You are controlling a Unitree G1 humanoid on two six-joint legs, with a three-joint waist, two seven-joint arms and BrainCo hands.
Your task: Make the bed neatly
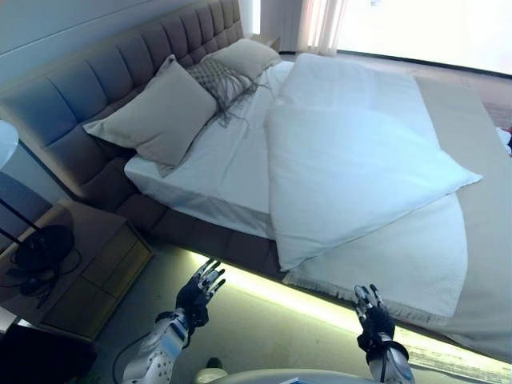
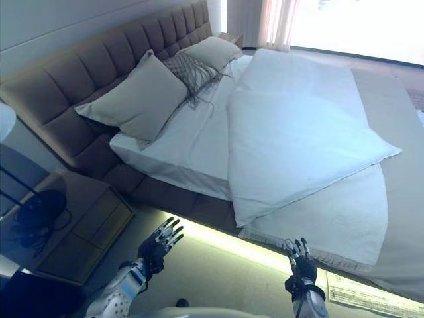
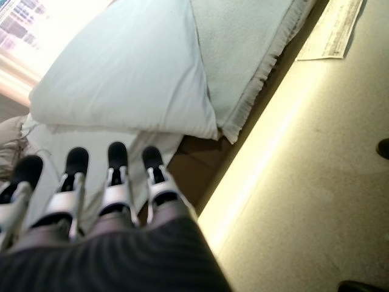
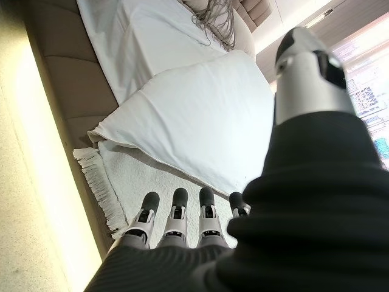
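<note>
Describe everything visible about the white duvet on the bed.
The puffy white duvet looks like soft cotton, smooth with few creases. It lies skewed across the mattress, folded back from the head end so the white sheet shows bare. One pointed corner hangs over the near side edge, overlapping the fringed white blanket beneath it. Neither hand touches it.

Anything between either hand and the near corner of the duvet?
Nothing visible. The left hand and right hand are both open over the floor beside the bed. The duvet corner hangs at the bed's edge, overlapping the fringed blanket.
</note>
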